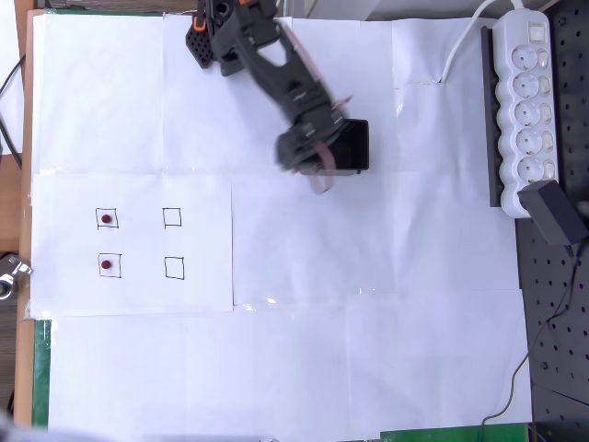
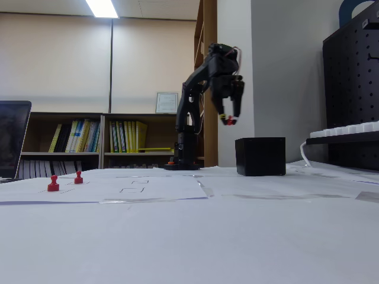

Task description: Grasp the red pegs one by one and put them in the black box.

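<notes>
Two red pegs [image 1: 108, 219] [image 1: 107, 265] stand in the left drawn squares of the paper sheet; the fixed view shows them at the left [image 2: 53, 184] [image 2: 78, 177]. The black box [image 1: 355, 145] [image 2: 260, 156] sits near the table's back middle. My black arm reaches out from the back edge. My gripper [image 1: 319, 173] [image 2: 228, 118] hangs in the air, above and just left of the box in the fixed view. It is shut on a third red peg [image 2: 228, 122], which sticks out at the fingertips. In the overhead view the arm hides the box's left part.
Two drawn squares [image 1: 172, 217] [image 1: 174, 267] to the right of the pegs hold nothing. A white power strip [image 1: 525, 101] and a black adapter [image 1: 555, 212] lie along the right edge beside a black pegboard. White paper covers the table.
</notes>
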You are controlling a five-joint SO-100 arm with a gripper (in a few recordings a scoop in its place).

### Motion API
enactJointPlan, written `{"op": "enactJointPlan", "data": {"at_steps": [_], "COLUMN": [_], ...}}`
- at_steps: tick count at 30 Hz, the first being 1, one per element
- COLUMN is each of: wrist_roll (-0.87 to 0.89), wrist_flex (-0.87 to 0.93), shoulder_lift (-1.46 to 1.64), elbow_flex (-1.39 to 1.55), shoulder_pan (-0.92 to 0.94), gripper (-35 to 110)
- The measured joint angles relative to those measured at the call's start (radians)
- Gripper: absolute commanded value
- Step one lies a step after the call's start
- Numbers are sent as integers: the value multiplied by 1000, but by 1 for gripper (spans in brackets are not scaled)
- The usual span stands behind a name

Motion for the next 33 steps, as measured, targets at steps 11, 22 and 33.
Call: {"op": "enactJointPlan", "data": {"at_steps": [11,22,33], "wrist_roll": [-15,-23,224], "wrist_flex": [-261,-193,-273], "shoulder_lift": [124,153,-477], "elbow_flex": [-229,-141,-331], "shoulder_pan": [-167,-124,224], "gripper": [8,21,20]}}
